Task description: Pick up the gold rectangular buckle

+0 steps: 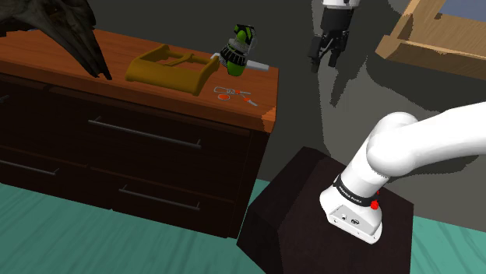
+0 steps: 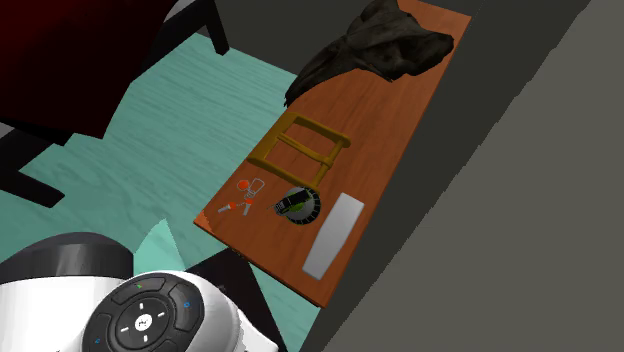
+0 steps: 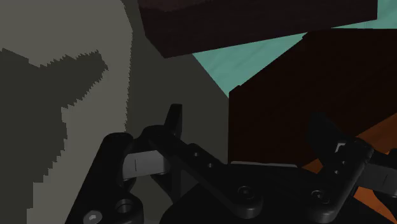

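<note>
The gold rectangular buckle (image 1: pixel 167 75) lies flat on the wooden top of a dark dresser (image 1: pixel 156 140), near the top's middle. In the second exterior view the buckle (image 2: pixel 320 128) is a frame with a cross bar. My gripper (image 1: pixel 325 59) hangs in the air in front of the grey wall, beyond the dresser's end on the shoulder view's right and well apart from the buckle. Its fingers (image 3: pixel 175 124) stand apart with nothing between them. In the wrist view the gripper (image 3: pixel 248 133) faces the dresser's dark side.
A dark skull-like object lies at the dresser's far end. Beside the buckle stand a green-and-black round object (image 1: pixel 237 51), a flat white strip (image 2: pixel 335 235) and small orange items (image 1: pixel 234 95). A light wooden frame (image 1: pixel 436 35) hangs at upper right. The dark stand (image 1: pixel 311 226) sits on teal floor.
</note>
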Controlling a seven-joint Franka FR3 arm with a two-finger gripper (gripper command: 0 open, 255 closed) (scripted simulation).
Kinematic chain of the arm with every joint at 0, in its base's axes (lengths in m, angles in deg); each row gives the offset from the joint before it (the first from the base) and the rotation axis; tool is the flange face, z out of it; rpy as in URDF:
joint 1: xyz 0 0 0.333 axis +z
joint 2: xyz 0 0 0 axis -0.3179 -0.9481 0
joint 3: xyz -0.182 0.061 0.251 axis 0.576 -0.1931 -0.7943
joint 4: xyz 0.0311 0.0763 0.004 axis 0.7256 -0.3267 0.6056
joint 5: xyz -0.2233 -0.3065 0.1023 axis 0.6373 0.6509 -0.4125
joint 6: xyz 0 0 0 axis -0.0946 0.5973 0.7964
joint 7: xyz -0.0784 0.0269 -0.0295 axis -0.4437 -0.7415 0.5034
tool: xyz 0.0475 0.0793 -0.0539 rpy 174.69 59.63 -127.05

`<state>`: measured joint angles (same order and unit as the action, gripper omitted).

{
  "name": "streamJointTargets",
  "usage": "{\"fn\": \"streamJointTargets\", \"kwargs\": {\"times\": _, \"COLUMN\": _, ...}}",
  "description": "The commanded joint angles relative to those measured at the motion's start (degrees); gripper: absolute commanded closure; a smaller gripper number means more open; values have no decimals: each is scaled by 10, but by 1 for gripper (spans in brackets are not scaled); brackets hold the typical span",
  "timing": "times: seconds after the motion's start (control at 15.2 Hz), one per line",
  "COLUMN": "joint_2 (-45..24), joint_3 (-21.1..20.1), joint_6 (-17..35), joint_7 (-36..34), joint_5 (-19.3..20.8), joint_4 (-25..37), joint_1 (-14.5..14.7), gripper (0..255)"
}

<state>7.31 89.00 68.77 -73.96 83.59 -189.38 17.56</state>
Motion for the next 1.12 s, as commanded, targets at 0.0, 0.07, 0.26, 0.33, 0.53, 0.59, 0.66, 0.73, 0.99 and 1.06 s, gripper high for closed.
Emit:
{"fn": "streamJointTargets", "kwargs": {"times": 0.0, "joint_2": 0, "joint_3": 0, "joint_6": 0, "joint_7": 0, "joint_5": 0, "joint_4": 0, "joint_1": 0, "gripper": 0}}
{"fn": "streamJointTargets", "kwargs": {"times": 0.07, "joint_2": -9, "joint_3": -12, "joint_6": 2, "joint_7": -24, "joint_5": -14, "joint_4": 4, "joint_1": 1, "gripper": 0}}
{"fn": "streamJointTargets", "kwargs": {"times": 0.26, "joint_2": -39, "joint_3": -48, "joint_6": 11, "joint_7": -93, "joint_5": -52, "joint_4": 23, "joint_1": 2, "gripper": 0}}
{"fn": "streamJointTargets", "kwargs": {"times": 0.33, "joint_2": -51, "joint_3": -60, "joint_6": 14, "joint_7": -116, "joint_5": -64, "joint_4": 30, "joint_1": 2, "gripper": 0}}
{"fn": "streamJointTargets", "kwargs": {"times": 0.53, "joint_2": -91, "joint_3": -93, "joint_6": 26, "joint_7": -184, "joint_5": -96, "joint_4": 58, "joint_1": 2, "gripper": 0}}
{"fn": "streamJointTargets", "kwargs": {"times": 0.59, "joint_2": -105, "joint_3": -104, "joint_6": 30, "joint_7": -206, "joint_5": -105, "joint_4": 69, "joint_1": 2, "gripper": 0}}
{"fn": "streamJointTargets", "kwargs": {"times": 0.66, "joint_2": -120, "joint_3": -114, "joint_6": 34, "joint_7": -229, "joint_5": -114, "joint_4": 80, "joint_1": 1, "gripper": 0}}
{"fn": "streamJointTargets", "kwargs": {"times": 0.73, "joint_2": -135, "joint_3": -124, "joint_6": 38, "joint_7": -251, "joint_5": -122, "joint_4": 93, "joint_1": 0, "gripper": 0}}
{"fn": "streamJointTargets", "kwargs": {"times": 0.99, "joint_2": -203, "joint_3": -162, "joint_6": 55, "joint_7": -339, "joint_5": -147, "joint_4": 149, "joint_1": -3, "gripper": 0}}
{"fn": "streamJointTargets", "kwargs": {"times": 1.06, "joint_2": -221, "joint_3": -170, "joint_6": 59, "joint_7": -360, "joint_5": -151, "joint_4": 165, "joint_1": -3, "gripper": 0}}
